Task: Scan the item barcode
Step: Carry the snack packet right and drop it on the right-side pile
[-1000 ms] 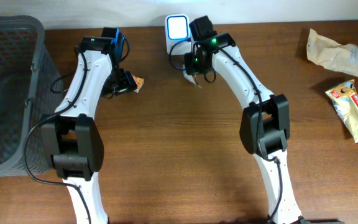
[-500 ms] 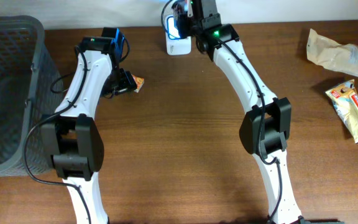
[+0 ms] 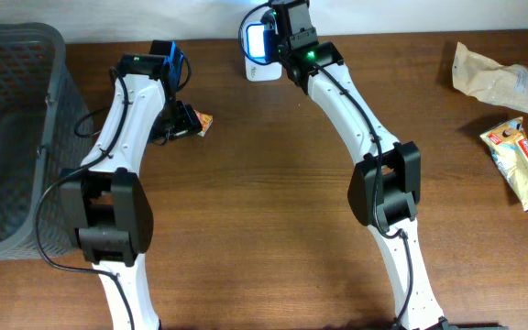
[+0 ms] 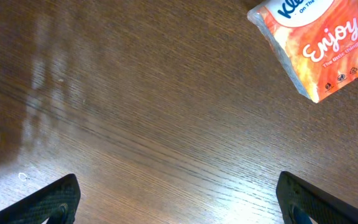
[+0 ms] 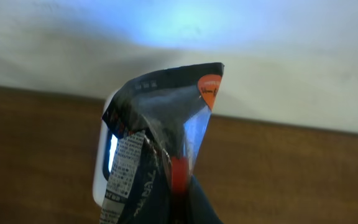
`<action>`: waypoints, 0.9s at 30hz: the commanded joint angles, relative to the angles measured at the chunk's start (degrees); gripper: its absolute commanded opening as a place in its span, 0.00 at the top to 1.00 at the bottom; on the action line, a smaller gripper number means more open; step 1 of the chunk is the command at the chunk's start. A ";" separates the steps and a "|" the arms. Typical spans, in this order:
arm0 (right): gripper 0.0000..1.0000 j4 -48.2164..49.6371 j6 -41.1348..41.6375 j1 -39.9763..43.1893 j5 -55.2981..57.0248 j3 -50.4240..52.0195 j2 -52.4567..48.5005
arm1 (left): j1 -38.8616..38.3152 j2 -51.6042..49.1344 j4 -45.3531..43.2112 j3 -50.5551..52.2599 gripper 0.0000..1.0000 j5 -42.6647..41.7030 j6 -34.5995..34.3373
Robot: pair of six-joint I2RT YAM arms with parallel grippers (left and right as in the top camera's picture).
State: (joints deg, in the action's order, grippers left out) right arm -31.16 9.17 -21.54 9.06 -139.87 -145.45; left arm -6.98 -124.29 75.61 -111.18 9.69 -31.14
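My right gripper [image 3: 278,23] is shut on a dark crinkly snack packet [image 5: 160,137] with a red spot and an orange mark at its top corner. It holds the packet upright, close in front of the white barcode scanner [image 3: 257,41], whose window glows blue. In the right wrist view the scanner [image 5: 104,165] shows just behind the packet's left edge, where white printed text faces it. My left gripper [image 4: 179,199] hangs open over bare wood, with nothing between its fingers. An orange tissue pack [image 4: 319,43] lies just ahead of it.
A dark plastic basket [image 3: 7,55] stands at the far left of the table. A beige packet [image 3: 493,75] and a cream-and-red packet [image 3: 521,165] lie at the far right. The scanner stands at the table's back edge, against the white wall.
My right arm has lifted the packet and carried it straight back to in front of the scanner's glowing window. The left arm has not moved.
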 commanded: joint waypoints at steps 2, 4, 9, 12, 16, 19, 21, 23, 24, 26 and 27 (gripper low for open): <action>0.96 -8.28 7.21 0.37 12.92 -0.61 8.98 | 0.02 0.13 0.07 -0.28 0.01 0.22 -0.55; 0.96 -13.70 8.76 2.05 17.14 -0.61 13.07 | 0.02 0.13 0.07 -0.28 0.01 0.22 -0.55; 0.96 -27.41 11.98 12.37 17.68 -0.61 20.52 | 0.02 0.13 0.07 -0.28 0.01 0.22 -0.55; 0.96 -34.69 12.85 19.43 16.39 -0.61 21.35 | 0.02 0.13 0.07 -0.28 0.01 0.22 -0.55; 0.96 -43.89 12.81 28.79 13.75 -0.33 21.22 | 0.02 0.13 0.07 -0.28 0.01 0.22 -0.55; 0.96 -47.30 12.79 33.29 11.85 -0.28 21.22 | 0.02 0.13 0.07 -0.28 0.01 0.22 -0.55; 0.96 -48.63 12.76 36.22 10.01 -0.26 21.22 | 0.02 0.13 0.07 -0.28 0.01 0.22 -0.55; 0.96 -48.92 12.76 38.95 7.76 -0.26 21.22 | 0.02 0.13 0.07 -0.28 0.01 0.22 -0.55; 0.96 -49.09 12.76 40.35 7.50 -0.26 21.22 | 0.02 0.13 0.07 -0.28 0.01 0.22 -0.55; 0.96 -49.33 12.79 43.19 7.58 -0.24 21.22 | 0.02 0.13 0.07 -0.28 0.01 0.22 -0.55; 0.96 -49.44 12.79 44.37 7.61 -0.15 21.22 | 0.02 0.13 0.07 -0.28 0.01 0.22 -0.55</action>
State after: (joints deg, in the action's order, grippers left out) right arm -80.38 21.08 18.96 17.74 -140.31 -124.62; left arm -6.98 -124.29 75.61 -111.18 9.69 -31.14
